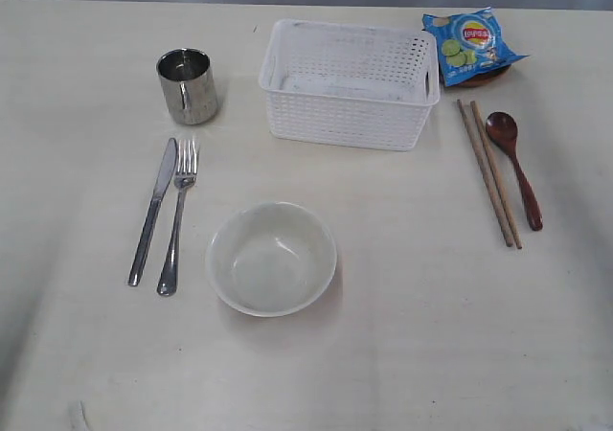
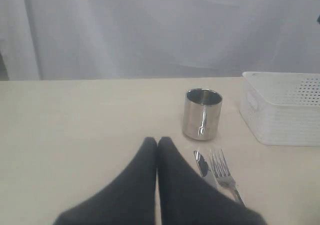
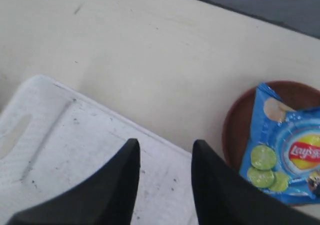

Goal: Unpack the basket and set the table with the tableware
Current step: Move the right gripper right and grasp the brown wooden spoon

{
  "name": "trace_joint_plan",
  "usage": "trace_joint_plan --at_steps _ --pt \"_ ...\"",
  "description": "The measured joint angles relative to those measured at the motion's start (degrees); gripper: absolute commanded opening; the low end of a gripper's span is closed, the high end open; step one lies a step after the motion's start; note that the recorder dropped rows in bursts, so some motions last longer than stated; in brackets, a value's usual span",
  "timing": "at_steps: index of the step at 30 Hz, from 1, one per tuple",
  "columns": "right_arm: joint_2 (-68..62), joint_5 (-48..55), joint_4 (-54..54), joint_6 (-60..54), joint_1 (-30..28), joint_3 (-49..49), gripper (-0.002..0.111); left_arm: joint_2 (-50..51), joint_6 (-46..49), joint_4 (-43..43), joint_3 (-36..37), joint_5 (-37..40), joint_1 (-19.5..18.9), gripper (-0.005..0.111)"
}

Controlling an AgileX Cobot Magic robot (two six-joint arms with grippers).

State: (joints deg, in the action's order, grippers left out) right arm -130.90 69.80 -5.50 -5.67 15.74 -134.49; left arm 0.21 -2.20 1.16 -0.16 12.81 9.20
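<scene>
Pale cream tabletop point(image 1: 431, 354) with faint wood grain fills the exterior view, and a grey-white curtain point(image 2: 150, 30) hangs behind its far edge. The white lattice basket point(image 1: 345, 124) stands upright near the middle of the far edge; its floor is bare apart from a few dark specks, and a cut-out handle shows in each short end. Toward the left edge from it, well apart, a small steel cup point(image 1: 187, 86) stands upright. Nearer than the cup lie a steel knife point(image 1: 153, 211) and fork point(image 1: 178, 220), side by side and just about touching, with their handles toward the near edge. The white round bowl point(image 1: 272, 259) sits upright toward the near edge from the basket, clear of the fork. Toward the right edge, wooden chopsticks point(image 1: 490, 174) lie paired, with the red-brown spoon point(image 1: 515, 168) just beside them, its bowl end toward the far edge. At the far right corner of the basket a blue snack bag point(image 1: 471, 43) rests on a brown plate point(image 3: 240, 125), covering most of it. Broad bare surface runs along the near edge and both near corners. The left claw point(image 2: 157, 145) has its fingers pressed together around nothing, and is aimed toward the cup and the knife tip. The right claw point(image 3: 166, 145) points toward the basket with its fingers narrowly parted, gripping nothing.
</scene>
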Motion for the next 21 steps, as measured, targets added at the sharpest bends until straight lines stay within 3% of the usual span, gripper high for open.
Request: trace_joint_plan --at_steps 11,21 --pt "0.00 0.26 -9.36 -1.47 -10.13 12.49 0.034 0.00 0.00 0.00 0.00 0.00 0.00 0.000" --pt "2.60 0.26 -10.01 -1.74 -16.35 17.91 0.034 0.00 0.00 0.00 0.00 0.00 0.00 0.000"
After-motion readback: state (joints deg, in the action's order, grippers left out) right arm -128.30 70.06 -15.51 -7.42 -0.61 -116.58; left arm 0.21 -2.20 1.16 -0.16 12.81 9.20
